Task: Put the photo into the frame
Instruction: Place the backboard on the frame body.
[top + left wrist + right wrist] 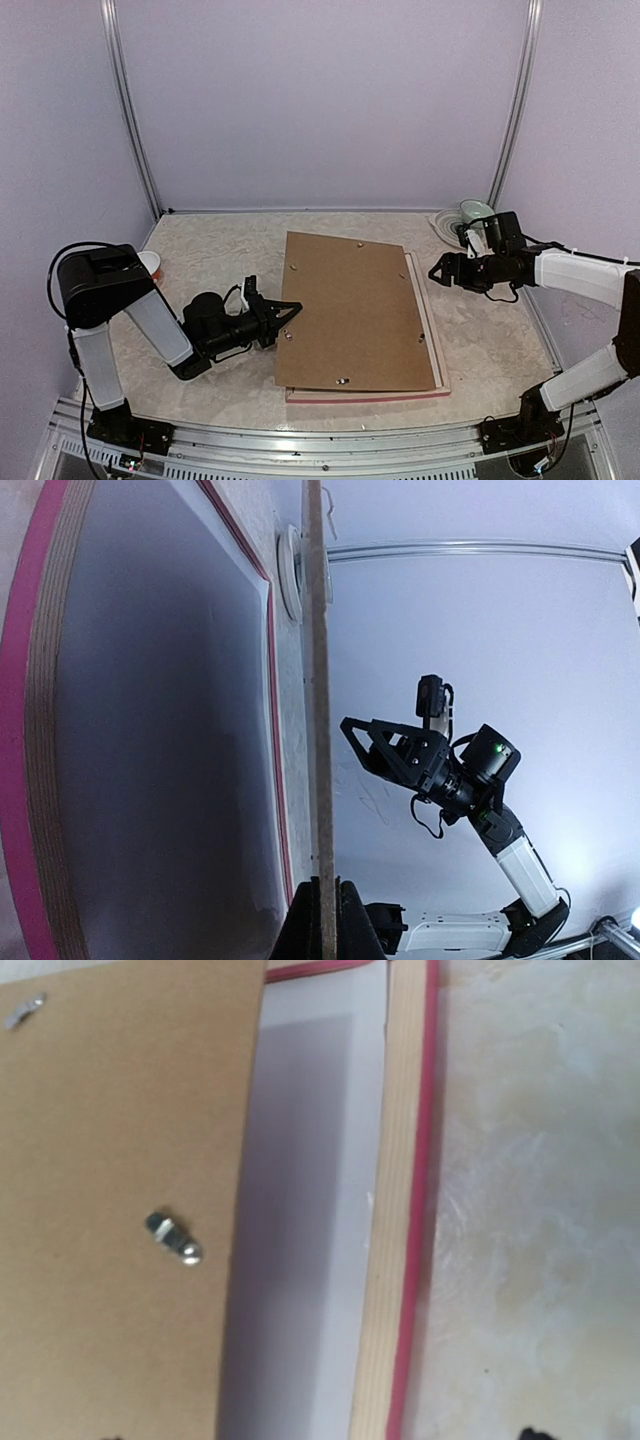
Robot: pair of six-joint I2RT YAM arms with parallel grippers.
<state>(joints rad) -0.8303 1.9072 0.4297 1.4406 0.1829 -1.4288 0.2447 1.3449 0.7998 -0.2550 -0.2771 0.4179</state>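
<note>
Frame (pixel 431 335) lies back-up on the tabletop (pixel 220 250), close to the near edge and right of centre. Its pale wood rear faces upward, and pink shows along the edges. The brown backing board (pixel 350 310) sits over the frame, skewed, and covers most of it. The board's left edge is raised clear of the frame. In the right wrist view, a white mat (pixel 368 1110) shows in the recess between board and wood rail.

The left gripper (pixel 285 322) is clamped on the raised left edge of the backing board. The right gripper (pixel 440 270) hangs above the frame's far right corner, jaws spread wide and holding nothing.

A white round object (pixel 462 218) sits in the far right corner of the tabletop. An orange-and-white item (pixel 150 262) lies at the left edge. Small metal clips (pixel 172 1238) are fixed to the board.
</note>
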